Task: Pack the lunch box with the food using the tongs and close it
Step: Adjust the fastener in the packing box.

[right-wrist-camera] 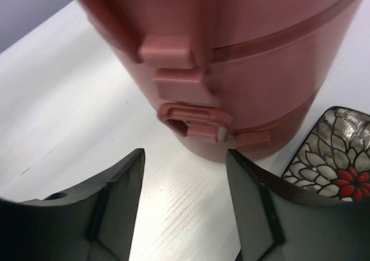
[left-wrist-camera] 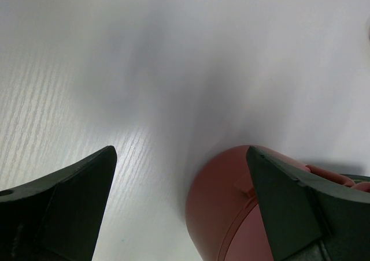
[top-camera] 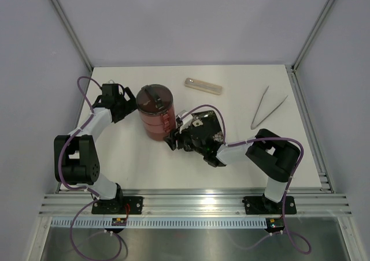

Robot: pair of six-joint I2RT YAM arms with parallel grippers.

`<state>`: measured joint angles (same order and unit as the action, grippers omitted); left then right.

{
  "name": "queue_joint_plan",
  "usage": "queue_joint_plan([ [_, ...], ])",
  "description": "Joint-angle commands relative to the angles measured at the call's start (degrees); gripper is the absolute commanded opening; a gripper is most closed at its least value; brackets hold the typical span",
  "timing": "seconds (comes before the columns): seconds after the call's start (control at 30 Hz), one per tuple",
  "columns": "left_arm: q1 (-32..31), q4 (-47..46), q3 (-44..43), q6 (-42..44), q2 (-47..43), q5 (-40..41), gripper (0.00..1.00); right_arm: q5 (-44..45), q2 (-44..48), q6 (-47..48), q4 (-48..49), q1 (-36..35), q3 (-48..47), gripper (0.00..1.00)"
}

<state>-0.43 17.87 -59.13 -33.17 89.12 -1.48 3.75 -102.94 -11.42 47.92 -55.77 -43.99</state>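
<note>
The lunch box (top-camera: 155,112) stands stacked as a dusty-red tower, its lid and handle on top, left of the table's middle. My left gripper (top-camera: 127,102) is open at its left side; the left wrist view shows the red wall (left-wrist-camera: 222,215) beside my right finger (left-wrist-camera: 289,203). My right gripper (right-wrist-camera: 185,157) is open low at the box's near right side, with only bare table between the fingers. Just ahead of it is a side clasp (right-wrist-camera: 193,119) on the lowest bowl. The tongs (top-camera: 267,108) lie on the table far right. No food is in view.
A black flower-patterned plate (right-wrist-camera: 338,157) lies right beside my right gripper, partly under the arm. A long translucent case (top-camera: 203,85) lies at the back of the table. White walls and metal frame rails (top-camera: 306,108) border the table.
</note>
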Motion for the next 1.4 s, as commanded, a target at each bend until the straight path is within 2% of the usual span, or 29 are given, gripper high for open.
queue_joint_plan([
  [0.0,-0.5,-0.9,-1.5,1.3,0.4,-0.2,0.99,-1.1,1.7,1.7,1.9,-0.2,-0.5,0.69],
  [0.03,-0.5,-0.8,-1.6,1.3,0.3,-0.1,0.99,-0.6,1.7,2.0,1.6,-0.2,-0.7,0.76],
  [0.17,-0.5,-0.8,-1.5,1.3,0.4,-0.2,0.99,1.5,0.9,3.3,0.8,-0.2,-1.5,0.81],
  [0.63,0.0,-0.6,-1.3,-0.1,-0.9,2.5,0.99,6.0,0.8,6.6,-1.0,-0.2,-3.4,0.82],
  [0.9,0.3,-0.4,-0.3,-1.5,-4.4,5.4,0.99,7.9,0.8,6.3,-1.1,-0.2,-3.4,0.87],
  [1.37,0.3,-0.1,0.0,-1.3,-4.6,5.6,0.99,2.3,-2.4,5.0,-0.1,2.9,-5.5,0.85],
])
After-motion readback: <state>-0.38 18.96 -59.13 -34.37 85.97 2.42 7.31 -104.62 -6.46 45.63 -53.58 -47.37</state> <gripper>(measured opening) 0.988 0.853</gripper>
